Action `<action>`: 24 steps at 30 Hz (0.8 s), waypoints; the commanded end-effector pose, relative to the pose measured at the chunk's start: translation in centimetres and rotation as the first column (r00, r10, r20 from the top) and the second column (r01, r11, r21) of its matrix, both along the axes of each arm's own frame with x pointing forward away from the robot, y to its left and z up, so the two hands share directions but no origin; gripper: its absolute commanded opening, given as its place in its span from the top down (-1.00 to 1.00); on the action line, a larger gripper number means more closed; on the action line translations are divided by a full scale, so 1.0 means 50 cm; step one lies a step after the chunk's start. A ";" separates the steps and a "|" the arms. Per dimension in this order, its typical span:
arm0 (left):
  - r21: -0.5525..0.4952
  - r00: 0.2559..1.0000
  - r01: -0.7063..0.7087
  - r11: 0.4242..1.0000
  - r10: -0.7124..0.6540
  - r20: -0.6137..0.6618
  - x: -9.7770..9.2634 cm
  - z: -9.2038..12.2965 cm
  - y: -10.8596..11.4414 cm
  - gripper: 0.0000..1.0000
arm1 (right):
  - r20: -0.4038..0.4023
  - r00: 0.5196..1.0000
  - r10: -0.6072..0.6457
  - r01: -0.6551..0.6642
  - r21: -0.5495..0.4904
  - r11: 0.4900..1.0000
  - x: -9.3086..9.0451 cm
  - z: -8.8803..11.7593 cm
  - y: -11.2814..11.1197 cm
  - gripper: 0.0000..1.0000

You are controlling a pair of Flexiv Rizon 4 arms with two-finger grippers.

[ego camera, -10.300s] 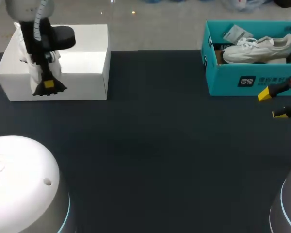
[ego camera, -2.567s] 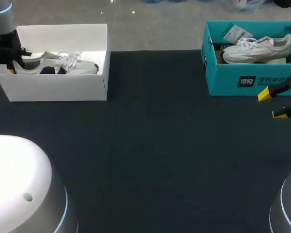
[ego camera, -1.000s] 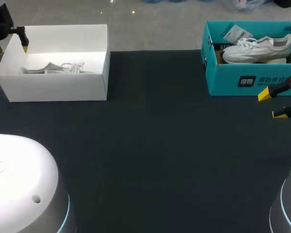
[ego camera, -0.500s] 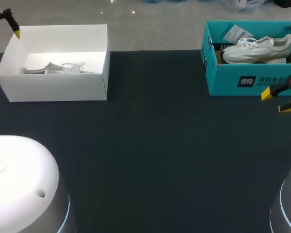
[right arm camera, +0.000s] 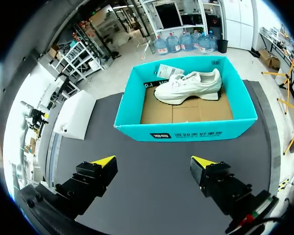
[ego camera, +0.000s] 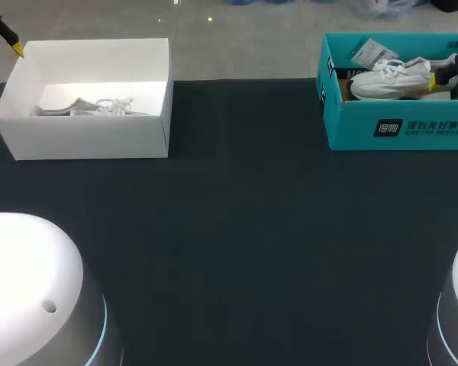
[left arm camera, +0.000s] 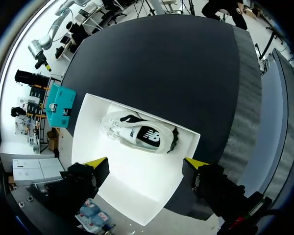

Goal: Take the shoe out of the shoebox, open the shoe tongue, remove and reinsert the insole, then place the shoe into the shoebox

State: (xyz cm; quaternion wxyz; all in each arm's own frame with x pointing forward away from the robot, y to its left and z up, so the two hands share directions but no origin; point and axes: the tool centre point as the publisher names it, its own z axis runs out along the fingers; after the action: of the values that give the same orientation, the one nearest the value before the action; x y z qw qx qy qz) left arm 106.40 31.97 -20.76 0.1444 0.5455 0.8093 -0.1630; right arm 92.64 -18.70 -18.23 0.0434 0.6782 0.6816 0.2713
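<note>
A white sneaker point(ego camera: 401, 76) lies on its sole in the teal shoebox point(ego camera: 397, 126) at the far right; the right wrist view shows the sneaker point(right arm camera: 188, 85) along the far wall of the teal shoebox point(right arm camera: 186, 132). My right gripper point(ego camera: 450, 74) hangs high, near that box's right end, and the right gripper point(right arm camera: 153, 161) is open and empty. A second pale sneaker point(ego camera: 84, 107) lies in the white box point(ego camera: 91, 133) at the far left. My left gripper point(ego camera: 1, 61) is past that box's left end. The left gripper point(left arm camera: 146, 162) is open and empty.
A paper tag point(ego camera: 374, 53) rests against the teal box's back wall. The dark tabletop point(ego camera: 237, 229) spreads between the two boxes. My arms' white bases point(ego camera: 30, 297) fill the near corners.
The right gripper has risen from in front of the teal box to over its right end. The left gripper has moved from over the white box to past its left end. The shoe it held now lies in the white box; the other shoe stays put.
</note>
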 end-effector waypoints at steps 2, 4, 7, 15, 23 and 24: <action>0.000 1.000 0.007 1.000 -0.007 -0.013 0.006 0.003 0.002 -1.00 | 0.004 0.999 -0.037 0.037 -0.097 0.995 0.050 0.013 0.006 -1.00; 0.000 1.000 0.007 1.000 -0.007 -0.013 0.006 0.003 0.002 -1.00 | 0.009 0.999 -0.053 0.054 -0.146 0.988 0.065 0.010 -0.001 -1.00; 0.000 1.000 0.007 1.000 -0.007 -0.013 0.006 0.003 0.002 -1.00 | 0.030 0.996 -0.086 0.090 -0.208 0.974 0.086 0.014 -0.014 -1.00; 0.248 0.996 -0.039 0.968 0.017 0.090 0.018 0.067 -0.029 -1.00 | 0.077 0.985 -0.153 0.170 -0.323 0.931 0.114 0.025 -0.034 -1.00; 0.261 0.992 -0.057 0.964 0.026 0.123 0.019 0.090 -0.036 -1.00 | 0.077 0.985 -0.153 0.170 -0.323 0.931 0.114 0.025 -0.034 -1.00; 0.261 0.992 -0.057 0.964 0.026 0.123 0.019 0.090 -0.036 -1.00 | 0.077 0.985 -0.153 0.170 -0.323 0.931 0.114 0.025 -0.034 -1.00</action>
State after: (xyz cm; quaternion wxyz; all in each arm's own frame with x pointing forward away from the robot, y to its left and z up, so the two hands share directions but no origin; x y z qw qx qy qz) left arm 108.31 30.33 -16.12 0.1016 0.5554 0.8241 -0.0461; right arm 98.46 -20.50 -17.04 0.1927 0.7073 0.6589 0.1686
